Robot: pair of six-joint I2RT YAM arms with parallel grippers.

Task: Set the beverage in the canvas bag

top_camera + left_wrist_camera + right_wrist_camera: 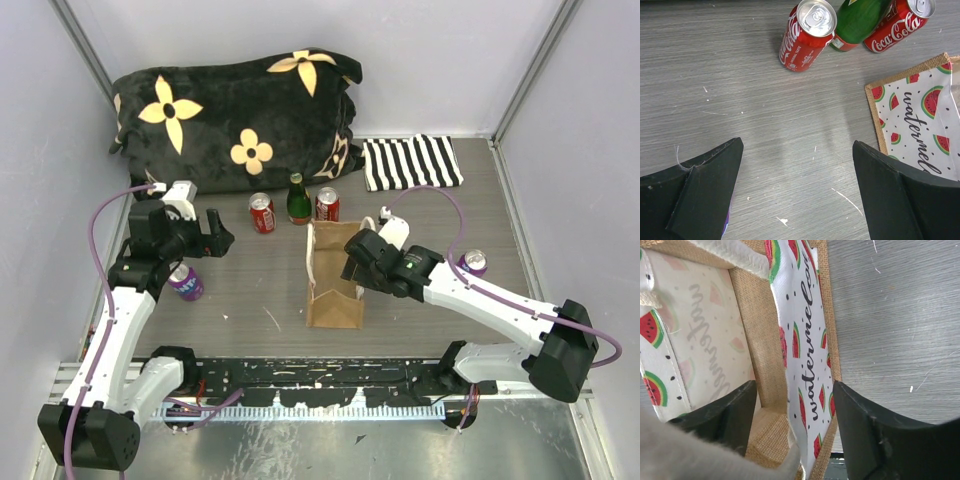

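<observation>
The canvas bag point(333, 296) stands open in the middle of the table, tan with cream handles and a watermelon print. My right gripper point(353, 263) is open and straddles the bag's right wall point(805, 340), one finger inside point(722, 412) and one outside point(880, 430). My left gripper point(214, 236) is open and empty above bare table left of the bag. Two red cola cans point(262, 213) point(327, 204) and a green bottle point(298, 199) stand behind the bag. The left wrist view shows the cans point(807, 35) point(897, 22), the bottle point(860, 22) and a bag corner point(920, 115).
A purple can point(186, 282) stands under my left arm, another purple can point(472, 263) just behind my right forearm. A black flowered cushion point(235, 115) fills the back left. A black-and-white striped cloth point(410, 162) lies flat at the back right.
</observation>
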